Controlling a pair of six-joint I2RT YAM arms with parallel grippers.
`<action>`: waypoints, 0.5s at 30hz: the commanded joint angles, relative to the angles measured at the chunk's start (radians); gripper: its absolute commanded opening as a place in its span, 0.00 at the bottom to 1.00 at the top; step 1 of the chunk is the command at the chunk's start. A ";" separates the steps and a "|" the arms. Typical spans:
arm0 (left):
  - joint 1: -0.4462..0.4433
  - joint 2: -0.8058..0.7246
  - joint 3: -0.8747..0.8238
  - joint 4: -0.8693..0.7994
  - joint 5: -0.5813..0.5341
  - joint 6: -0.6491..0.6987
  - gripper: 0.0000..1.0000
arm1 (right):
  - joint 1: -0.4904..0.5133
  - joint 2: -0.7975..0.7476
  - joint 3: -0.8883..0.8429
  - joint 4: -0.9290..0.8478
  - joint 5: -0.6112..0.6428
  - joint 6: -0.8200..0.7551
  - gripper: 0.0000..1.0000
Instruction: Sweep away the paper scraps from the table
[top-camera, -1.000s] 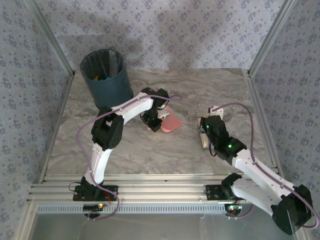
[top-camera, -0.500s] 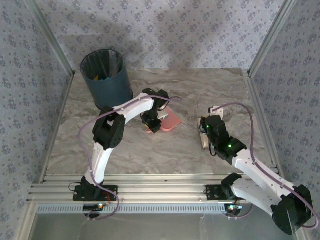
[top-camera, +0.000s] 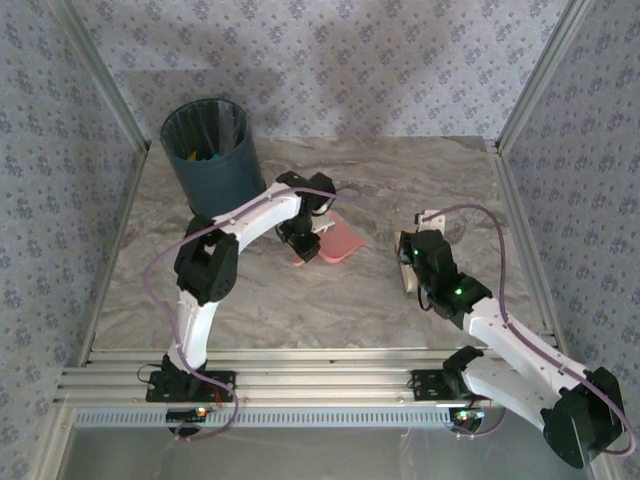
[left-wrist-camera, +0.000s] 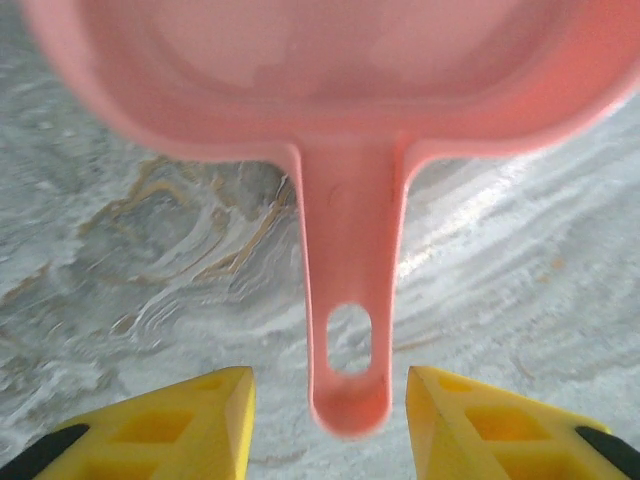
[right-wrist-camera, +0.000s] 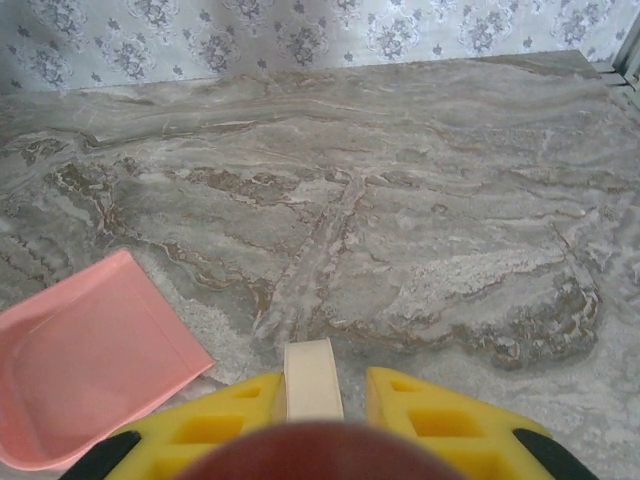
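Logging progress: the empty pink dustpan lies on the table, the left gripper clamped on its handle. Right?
No: the left gripper is open, not clamped. The left wrist view shows its fingers apart, with gaps either side of the handle. The pink dustpan does lie empty on the table.

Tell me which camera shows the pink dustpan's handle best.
Left wrist: the handle lies full-length between the yellow fingers, hanging hole included. Top external: the dustpan is small, its handle mostly under the left arm. Right wrist: its scoop.
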 joint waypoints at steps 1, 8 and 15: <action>-0.001 -0.114 -0.015 -0.044 0.011 0.017 0.44 | -0.005 0.031 0.005 0.104 -0.013 -0.094 0.00; 0.032 -0.307 -0.109 0.032 0.012 -0.027 0.44 | -0.006 0.131 0.058 0.197 -0.042 -0.226 0.00; 0.101 -0.517 -0.229 0.117 0.013 -0.104 0.44 | -0.011 0.210 0.119 0.228 -0.056 -0.311 0.00</action>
